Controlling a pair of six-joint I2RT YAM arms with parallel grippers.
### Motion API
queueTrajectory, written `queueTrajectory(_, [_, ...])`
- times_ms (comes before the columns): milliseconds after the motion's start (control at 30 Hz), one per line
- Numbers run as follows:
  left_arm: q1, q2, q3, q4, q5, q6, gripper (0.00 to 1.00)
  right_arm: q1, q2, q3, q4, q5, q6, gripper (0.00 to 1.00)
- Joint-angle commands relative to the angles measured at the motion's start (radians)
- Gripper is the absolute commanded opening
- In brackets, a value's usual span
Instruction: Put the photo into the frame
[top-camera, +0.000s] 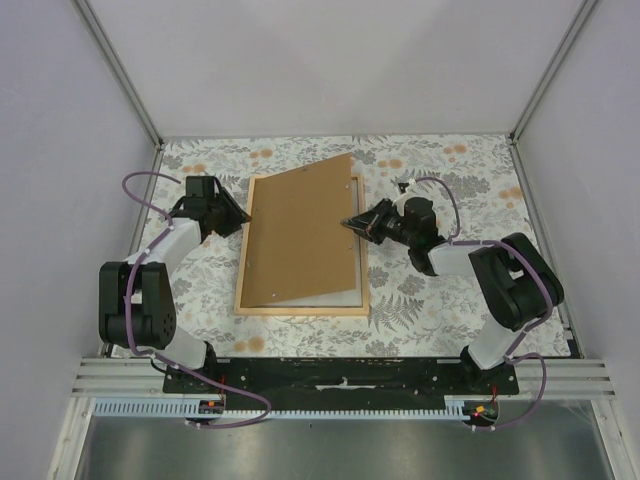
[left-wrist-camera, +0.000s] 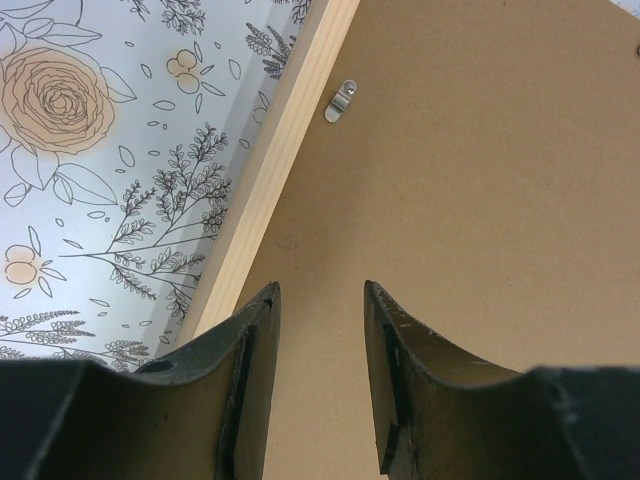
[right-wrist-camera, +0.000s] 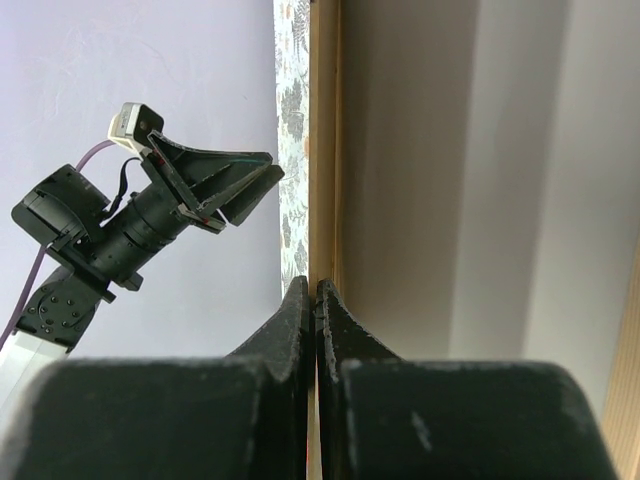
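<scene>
The light wood frame (top-camera: 243, 268) lies flat mid-table. A brown backing board (top-camera: 300, 230) rests askew over it, its right edge raised. My right gripper (top-camera: 348, 222) is shut on that raised thin edge (right-wrist-camera: 322, 200). Under the lifted board a white sheet (top-camera: 325, 297) lies inside the frame, apparently the photo's plain back; its printed side is hidden. My left gripper (top-camera: 238, 216) hovers at the frame's left rail (left-wrist-camera: 268, 170), open (left-wrist-camera: 320, 292) above the board (left-wrist-camera: 480, 200) with nothing between its fingers.
A floral cloth (top-camera: 420, 290) covers the table. Pale walls with metal posts (top-camera: 120, 70) close in the left, right and back. A small metal clip (left-wrist-camera: 341, 100) sits on the board near the rail. The left arm's gripper (right-wrist-camera: 215, 185) shows in the right wrist view.
</scene>
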Motion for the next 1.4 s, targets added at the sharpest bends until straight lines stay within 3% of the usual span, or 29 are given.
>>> queueTrajectory(0, [0.006, 0.008, -0.011, 0.040, 0.022, -0.021, 0.45, 0.011, 0.008, 0.016, 0.166, 0.010, 0.019, 0.00])
queueTrajectory(500, [0.008, -0.006, -0.039, 0.051, -0.012, -0.009, 0.45, 0.030, 0.064, 0.015, 0.191, 0.003, -0.006, 0.00])
queueTrajectory(667, [0.009, -0.010, -0.047, 0.055, -0.007, -0.011, 0.45, 0.033, 0.062, 0.038, 0.094, 0.007, -0.058, 0.00])
queueTrajectory(800, [0.009, -0.015, -0.043, 0.054, -0.003, -0.014, 0.45, 0.031, 0.053, 0.064, -0.005, 0.016, -0.108, 0.13])
queueTrajectory(1367, [0.009, -0.043, -0.043, 0.048, 0.016, -0.020, 0.45, 0.025, 0.010, 0.222, -0.502, 0.092, -0.322, 0.32])
